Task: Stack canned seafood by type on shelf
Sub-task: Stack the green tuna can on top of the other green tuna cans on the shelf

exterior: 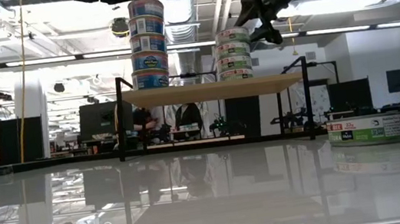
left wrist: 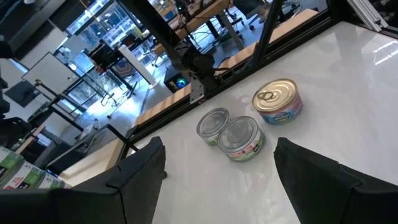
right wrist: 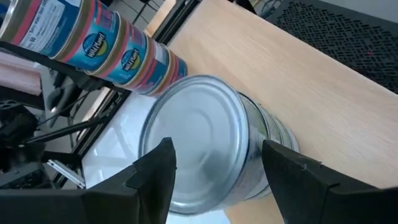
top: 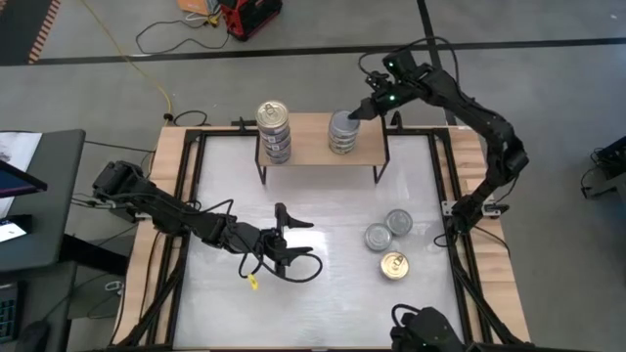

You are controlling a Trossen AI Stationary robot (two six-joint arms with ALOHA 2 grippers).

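The shelf (top: 323,154) stands at the table's far side. On its board a stack of gold-topped cans (top: 274,130) rises at the left and a stack of silver-topped cans (top: 342,132) at the right. My right gripper (top: 358,110) is open. It hovers just beyond the silver stack's top can (right wrist: 199,140), touching nothing. Two silver-topped cans (top: 399,222) (top: 379,237) and one gold-topped can (top: 394,265) sit upright on the white table. My left gripper (top: 293,240) hangs open over mid-table, with nothing between its fingers (left wrist: 140,171).
Black frame rails (top: 186,196) and a wooden border run round the white tabletop. A loose cable with a yellow tag (top: 252,282) hangs by my left arm. Bare white table lies between the shelf's legs and my left gripper. The shelf's right end (top: 377,132) is bare.
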